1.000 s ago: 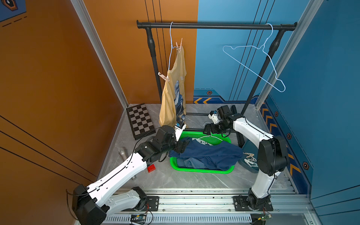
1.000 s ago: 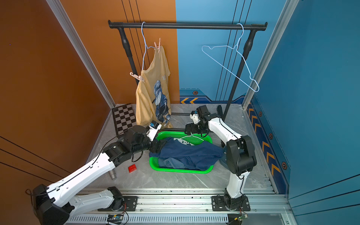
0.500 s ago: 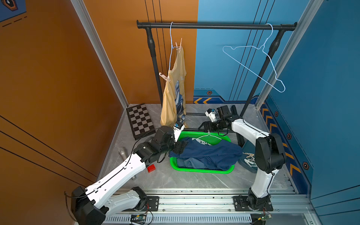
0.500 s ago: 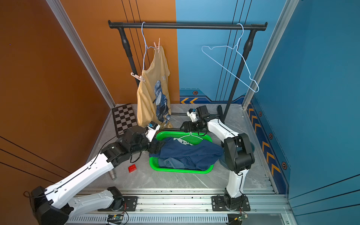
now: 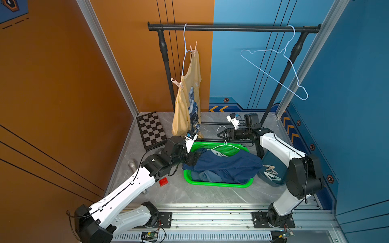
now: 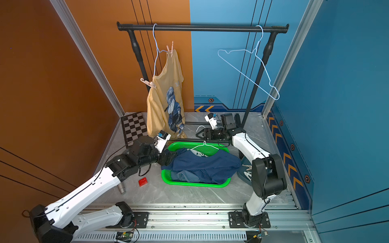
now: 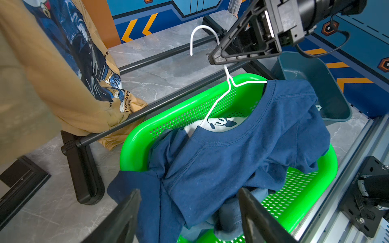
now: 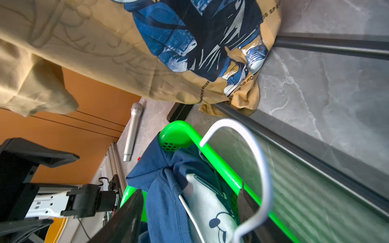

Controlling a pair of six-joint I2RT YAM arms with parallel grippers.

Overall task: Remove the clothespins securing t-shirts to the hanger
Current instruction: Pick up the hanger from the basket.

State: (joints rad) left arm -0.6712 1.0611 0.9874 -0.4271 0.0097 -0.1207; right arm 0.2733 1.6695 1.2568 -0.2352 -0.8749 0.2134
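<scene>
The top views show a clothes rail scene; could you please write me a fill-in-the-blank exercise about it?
1. The yellow t-shirt hangs from the rail, held by ___ clothespins.
2. The navy t-shirt lies in the ___ basket.
3. The white hanger has its neck between the jaws of the ___ gripper.
Missing words: two, green, right.

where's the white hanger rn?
In both top views the white hanger sits at the far rim of the green basket, arms inside the navy t-shirt collar; its neck passes between the fingers of the right gripper.
</scene>
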